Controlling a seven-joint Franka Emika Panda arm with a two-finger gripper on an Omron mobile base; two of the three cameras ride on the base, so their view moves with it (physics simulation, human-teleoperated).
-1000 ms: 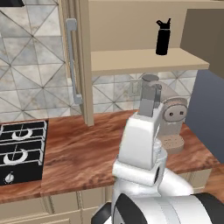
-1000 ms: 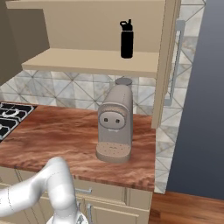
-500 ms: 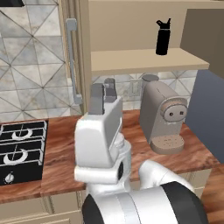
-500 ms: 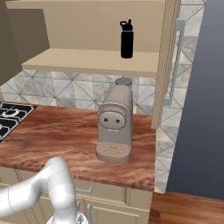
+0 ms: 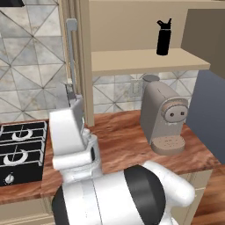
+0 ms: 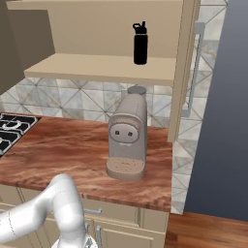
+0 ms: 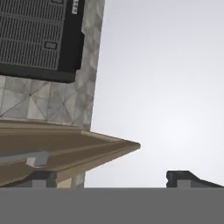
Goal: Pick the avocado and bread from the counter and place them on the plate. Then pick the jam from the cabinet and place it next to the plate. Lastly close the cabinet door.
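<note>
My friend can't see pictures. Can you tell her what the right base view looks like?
A beige, rounded coffee machine stands on a reddish-brown wood-grain counter, below an open cabinet shelf holding a black bottle. The robot's white arm curves up from the lower left, and a black stove sits at the left edge.

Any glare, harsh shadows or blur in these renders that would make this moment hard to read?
Left base view: even, soft light, no glare; the arm's white body looms large and slightly soft up close, hiding part of the counter. Right base view: crisp, with faint shading under the coffee machine. Hand view: tilted upward, the pale ceiling washed out and featureless beside the cabinet door.
</note>
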